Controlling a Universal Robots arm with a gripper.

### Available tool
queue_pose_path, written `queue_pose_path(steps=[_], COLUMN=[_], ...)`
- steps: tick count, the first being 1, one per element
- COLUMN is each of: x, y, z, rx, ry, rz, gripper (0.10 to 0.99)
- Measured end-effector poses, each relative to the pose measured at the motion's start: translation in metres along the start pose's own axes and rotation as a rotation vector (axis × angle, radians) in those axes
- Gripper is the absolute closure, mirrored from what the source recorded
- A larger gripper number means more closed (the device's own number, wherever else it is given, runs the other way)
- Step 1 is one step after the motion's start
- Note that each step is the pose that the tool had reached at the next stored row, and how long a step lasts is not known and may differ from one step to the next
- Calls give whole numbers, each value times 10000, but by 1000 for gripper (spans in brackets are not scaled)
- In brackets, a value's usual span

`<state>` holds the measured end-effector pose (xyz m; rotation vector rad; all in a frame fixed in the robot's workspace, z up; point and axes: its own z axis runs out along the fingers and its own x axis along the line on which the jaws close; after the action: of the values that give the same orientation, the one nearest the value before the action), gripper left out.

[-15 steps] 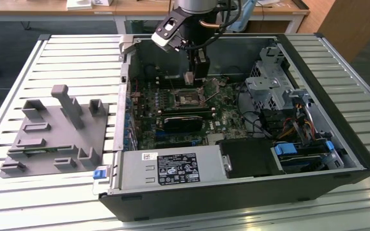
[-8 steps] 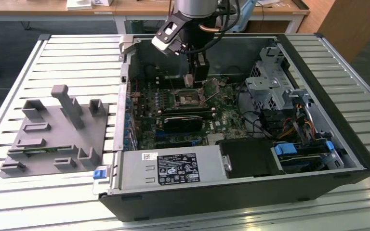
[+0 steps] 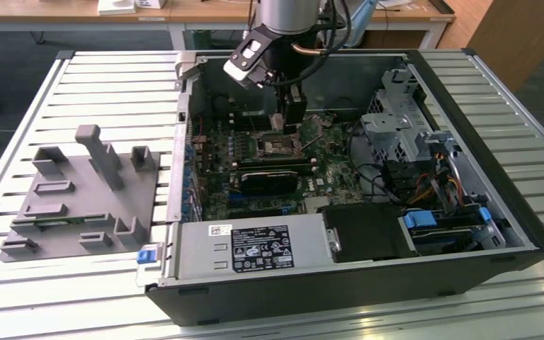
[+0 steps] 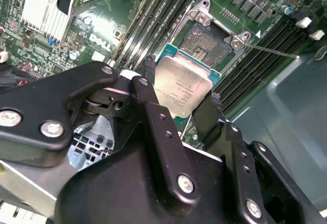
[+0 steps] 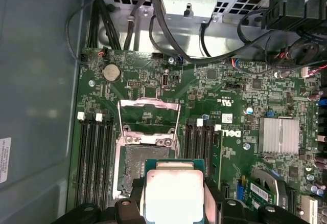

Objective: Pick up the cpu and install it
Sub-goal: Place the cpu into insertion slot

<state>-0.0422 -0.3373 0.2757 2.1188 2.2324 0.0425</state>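
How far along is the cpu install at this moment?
Pickup looks done: the tool grips the cpu by two opposite edges, inside the computer case. In hand: the cpu hangs above the motherboard near the open socket, whose retention frame is open. Left: the cpu is not yet seated in the socket.

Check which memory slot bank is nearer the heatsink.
The bank between the open socket and the silver heatsink; the other bank lies across the socket, by the case wall. The gripper holds the cpu near that socket.
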Motion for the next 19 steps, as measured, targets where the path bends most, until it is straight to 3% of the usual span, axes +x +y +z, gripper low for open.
queue_pose_path(steps=[6,13,19], x=[14,111,136], y=[-6,-10,-15], z=[102,227,332], rx=[5,6,6], ry=[2,1,1], rz=[1,0,-1], gripper=[541,541,541])
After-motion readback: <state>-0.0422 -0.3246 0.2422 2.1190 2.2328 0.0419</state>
